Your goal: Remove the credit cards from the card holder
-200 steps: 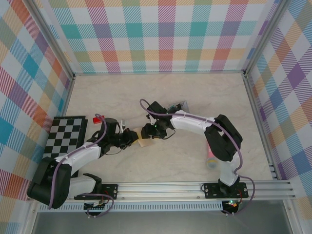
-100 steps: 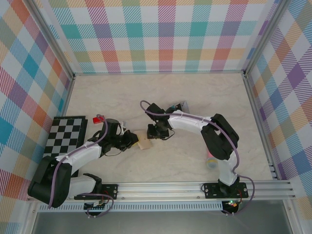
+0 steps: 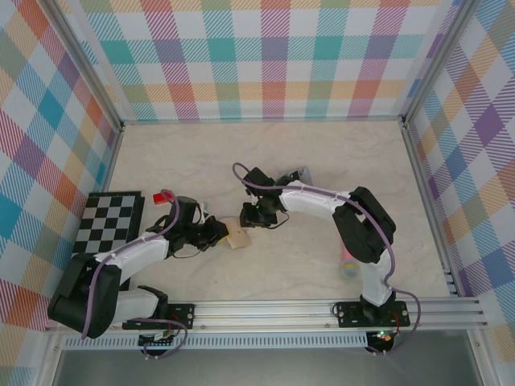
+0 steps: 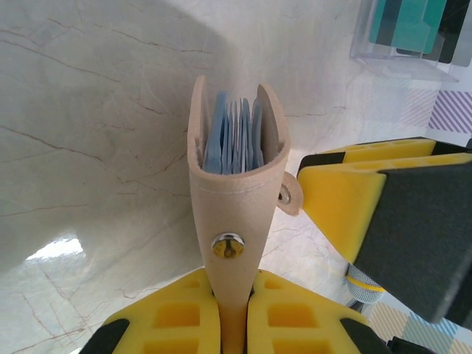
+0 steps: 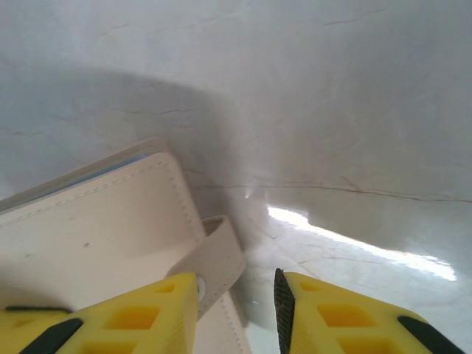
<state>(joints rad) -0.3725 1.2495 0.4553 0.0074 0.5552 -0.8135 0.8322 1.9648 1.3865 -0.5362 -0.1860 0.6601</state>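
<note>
Two grippers met near the middle of the table.

Top external: the left gripper was clenched on the tan card holder. The right gripper sat just beyond the holder; contact could not be told. A checkered board lay at the left edge, and a clear plastic box lay behind the right arm, both apart from the holder.

Left wrist: the left gripper pinched the card holder at its folded end, just below the stud. The mouth gaped away from the camera, showing blue-grey lining leaves. No credit card could be picked out among them. The snap strap hung off the right side, next to a yellow finger of the right gripper.

Right wrist: the right gripper stood partly spread and grasped nothing. The snap strap lay against its left finger, and bare table showed in the gap.

Risks, as judged:
- The fingers could close on the strap instead of a card. A pull would then twist the holder or drag it out of the left pads.
- The thick pads could pinch a lining leaf in the narrow slots, so nothing would come out.
- The narrow hold at the fold could let the holder pivot under a sideways push.
</note>
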